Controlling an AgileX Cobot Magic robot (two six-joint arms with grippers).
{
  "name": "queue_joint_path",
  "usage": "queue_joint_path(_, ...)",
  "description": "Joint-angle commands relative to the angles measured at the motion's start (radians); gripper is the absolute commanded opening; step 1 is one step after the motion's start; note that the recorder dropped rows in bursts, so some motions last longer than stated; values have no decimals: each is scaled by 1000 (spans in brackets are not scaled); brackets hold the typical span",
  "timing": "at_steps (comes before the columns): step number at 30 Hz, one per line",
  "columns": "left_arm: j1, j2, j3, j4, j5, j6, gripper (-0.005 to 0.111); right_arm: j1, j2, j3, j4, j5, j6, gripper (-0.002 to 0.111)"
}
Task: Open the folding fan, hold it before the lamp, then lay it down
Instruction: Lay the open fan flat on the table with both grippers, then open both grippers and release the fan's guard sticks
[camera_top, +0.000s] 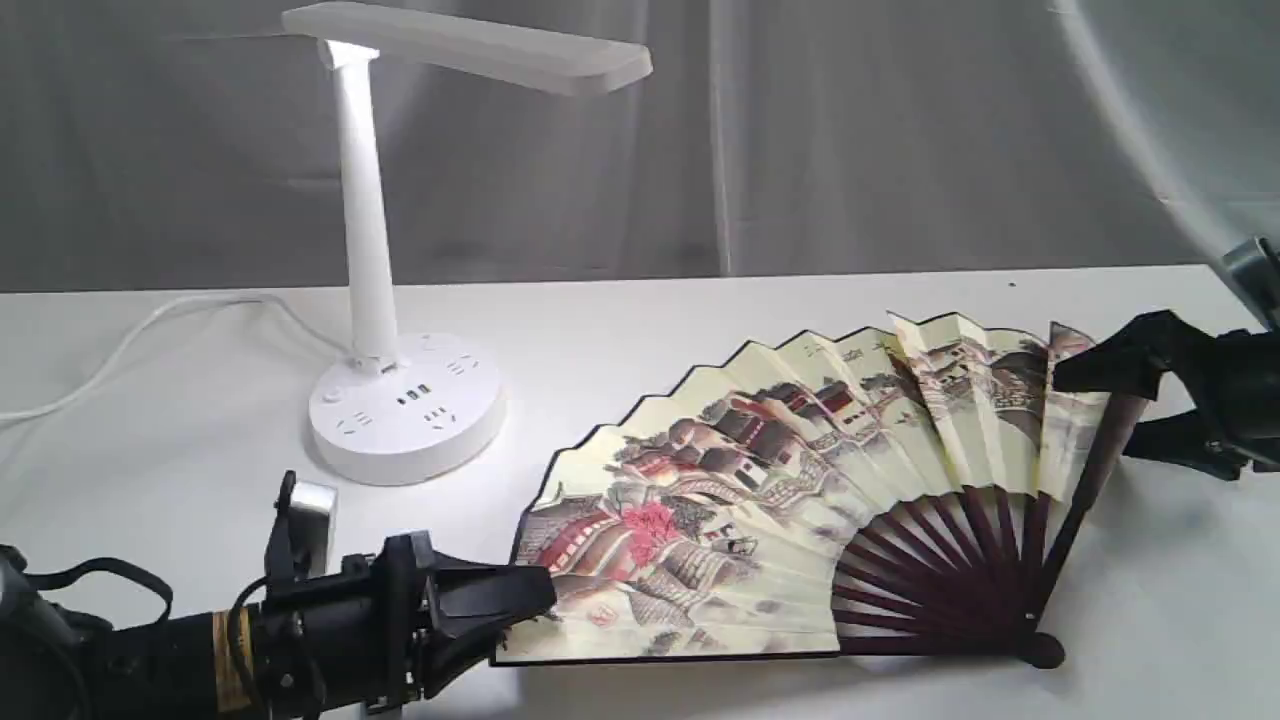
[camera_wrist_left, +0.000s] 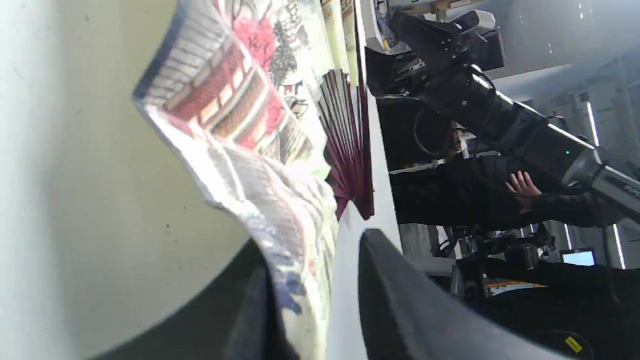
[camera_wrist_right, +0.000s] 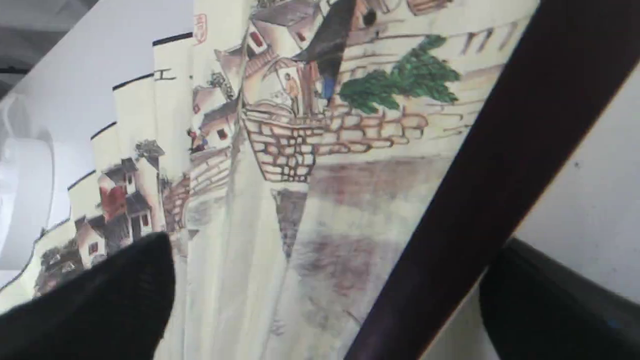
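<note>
Surface: white surface (camera_top: 700, 330) is carrying the fan (camera_top: 760, 500), which is lying spread wide, right of the lamp (camera_top: 365, 250).
Left jaws: I am holding them parted around the fan's end fold.
Right jaws: parted, straddling the far guard (camera_top: 1098, 465).
Why: fan looks laid down, so I am probably releasing.

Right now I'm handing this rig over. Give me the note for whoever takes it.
Left gripper: open, jaws straddling the folding fan's left edge.
Right gripper: open, jaws either side of its right guard.
Fan: spread wide on the table, beside the desk lamp.
Done: opening. Lamp hold: cannot tell.
Left: if held already, back both arms off; otherwise regrip and lift.
</note>
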Motion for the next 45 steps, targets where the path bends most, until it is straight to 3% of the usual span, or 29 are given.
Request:
queue_joint_path(1, 33, 13, 3, 40, 55, 19, 28, -7, -58, 4, -68, 3, -17, 87)
queue_joint_path(4, 77, 13, 3, 90, 55, 19, 39, -7, -97, 4, -133, 3, 6, 92)
queue_joint_path(9, 132, 13, 3, 129, 55, 19, 83, -7, -116, 4, -179, 2, 18, 98)
queue_joint_path(15, 135, -18, 1, 170, 55, 18, 84, -7, -116, 4, -159, -9, -28, 98)
queue_joint_path(25, 135, -235, 1, 328, 55, 19, 84, -7, -116, 4, -87, 55, -91, 98)
queue_joint_path(29, 135, -306, 1, 343, 55, 19, 76, -7, -116, 4, -47, 99, -133, 98)
queue_joint_path(37, 135, -418, 1, 343, 55, 50, 31, -7, -116, 4, 0, 149, -177, 96)
queue_joint_path(42, 135, -478, 1, 343, 55, 64, 15, -7, -116, 4, 25, 149, -178, 75)
queue_joint_path(45, 135, -517, 1, 343, 147, 64, 13, -7, -116, 4, 41, 157, -179, 53)
